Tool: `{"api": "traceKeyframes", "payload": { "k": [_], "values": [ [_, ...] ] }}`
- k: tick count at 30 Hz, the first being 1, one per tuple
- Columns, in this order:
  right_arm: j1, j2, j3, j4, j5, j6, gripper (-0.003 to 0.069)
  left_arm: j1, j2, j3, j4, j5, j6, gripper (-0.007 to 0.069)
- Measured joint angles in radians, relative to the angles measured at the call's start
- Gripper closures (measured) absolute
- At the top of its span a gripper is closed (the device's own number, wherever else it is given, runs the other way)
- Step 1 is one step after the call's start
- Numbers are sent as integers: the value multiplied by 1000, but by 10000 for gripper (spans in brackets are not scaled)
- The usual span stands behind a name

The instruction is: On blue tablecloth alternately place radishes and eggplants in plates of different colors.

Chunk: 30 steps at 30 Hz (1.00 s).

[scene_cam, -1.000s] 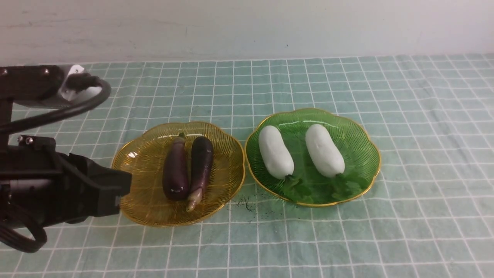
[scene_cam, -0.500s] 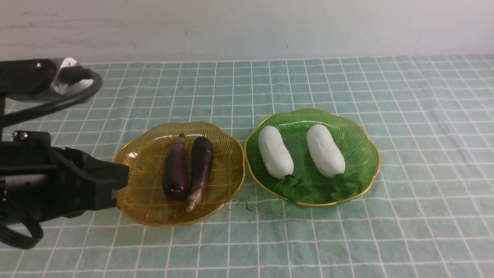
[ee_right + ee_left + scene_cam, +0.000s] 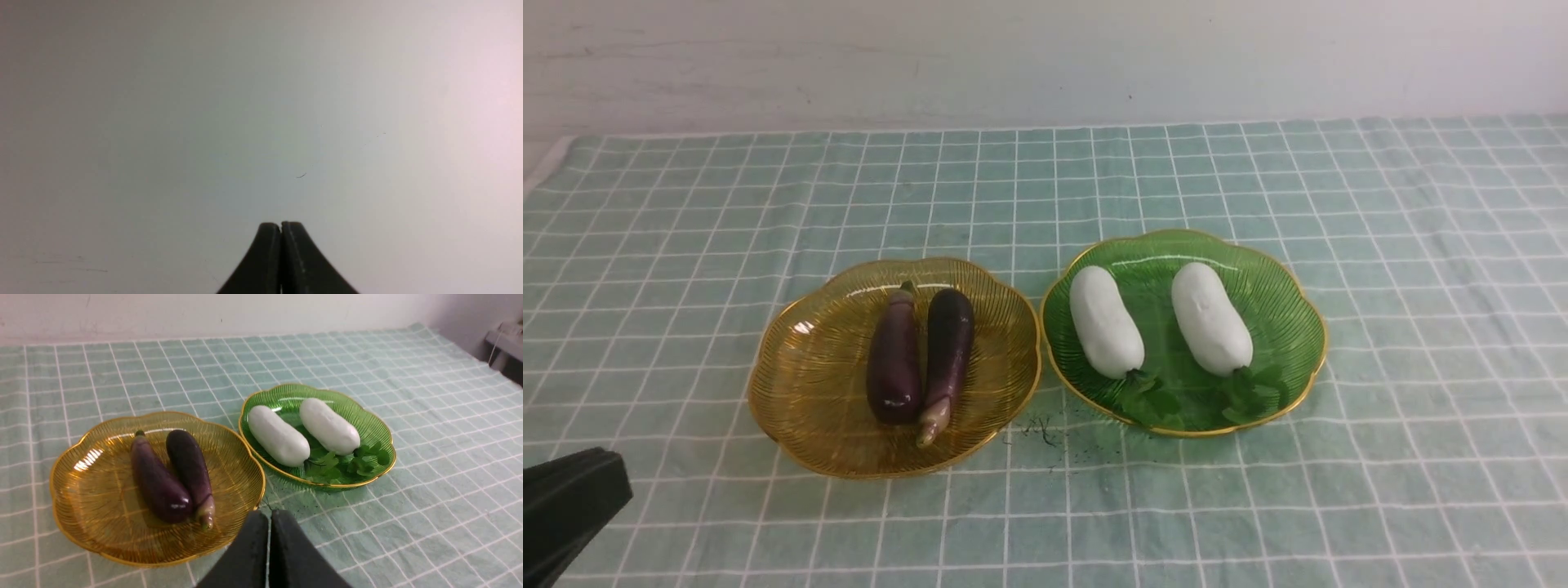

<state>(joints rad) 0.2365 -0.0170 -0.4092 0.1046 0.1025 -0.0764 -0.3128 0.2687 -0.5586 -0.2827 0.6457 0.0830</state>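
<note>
Blue tablecloth (image 3: 1258, 506) carries dark specks (image 3: 1042, 429) beside the amber plate (image 3: 800, 384).

Front view looks down over both plates (image 3: 817, 367); left wrist view shares them, closer; right wrist view faces a blank pale surface (image 3: 163, 122).

Bare blue tablecloth (image 3: 1421, 245) rings the amber plate (image 3: 809, 384) and green plate (image 3: 1282, 327).

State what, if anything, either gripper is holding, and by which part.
Nothing is held. The left gripper and the right gripper are both shut and empty.
</note>
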Motion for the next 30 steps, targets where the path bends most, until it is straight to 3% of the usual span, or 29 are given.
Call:
{"api": "traceKeyframes", "payload": {
  "k": [13, 19, 24, 30],
  "values": [
    [0, 0, 0, 0, 0, 9, 673, 0, -93, 7, 8, -10, 10, 632],
    [0, 0, 0, 0, 0, 9, 673, 2, -102, 50, 59, -96, 89, 632],
    [0, 0, 0, -3, 0, 9, 673, 104, -191, 265, 150, -248, 121, 632],
    [0, 0, 0, -3, 0, 9, 673, 228, -279, 507, 191, -314, 121, 632]
  ]
}}
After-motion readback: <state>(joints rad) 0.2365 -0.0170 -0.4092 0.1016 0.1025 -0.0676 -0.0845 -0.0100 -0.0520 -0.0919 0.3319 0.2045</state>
